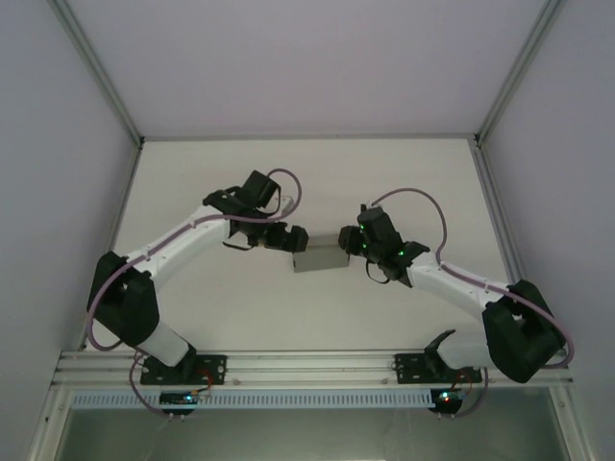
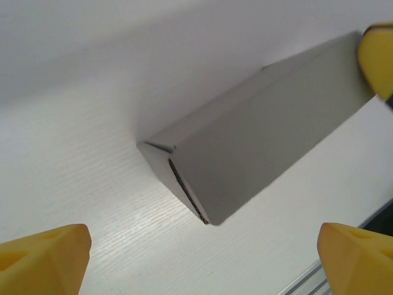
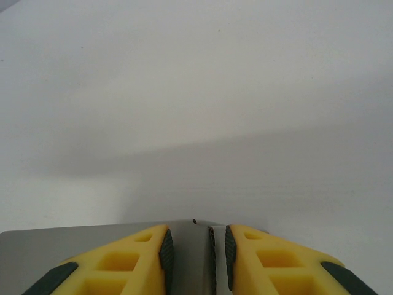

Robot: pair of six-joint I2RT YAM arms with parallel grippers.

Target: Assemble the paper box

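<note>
The paper box lies mid-frame, long axis left to right; right gripper pinches its right-end wall, nearly closed, while left gripper gapes wide, empty, at its left end

The paper box is hemmed between left arm and right arm; table beyond lies open.

Looks like a lab robot cell. White tabletop boxed in by plain pale panels behind it and on both sides, aluminium struts at the corners. Aluminium rail along the tabletop's near edge carries the left arm mount and right arm mount, with cables looped above the tabletop.
</note>
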